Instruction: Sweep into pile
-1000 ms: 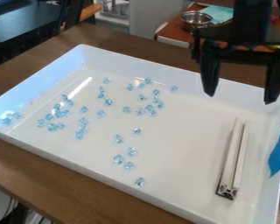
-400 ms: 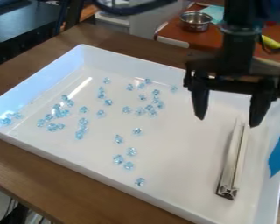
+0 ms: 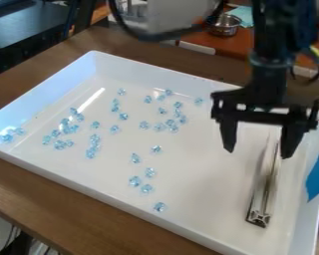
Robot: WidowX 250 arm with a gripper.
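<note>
Wooden table [image 3: 36,196]; metal bowl [image 3: 223,25] behind; blue tape [image 3: 318,174] on tray [image 3: 202,199]; gripper [image 3: 258,154], fingers apart, over white bar [image 3: 269,184].

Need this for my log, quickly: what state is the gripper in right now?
Gripper: open, fingertips wide apart, holding nothing, over the white tray.

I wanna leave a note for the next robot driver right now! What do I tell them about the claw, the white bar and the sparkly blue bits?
Claw: open and empty, over the bar's far end.
White bar: lying in the tray, on the side near the blue tape, not gripped.
Blue bits: spread out in the tray, some in small clumps.
Done: no single pile yet.
Left: probably grab the bar, then sweep the bits together.
</note>
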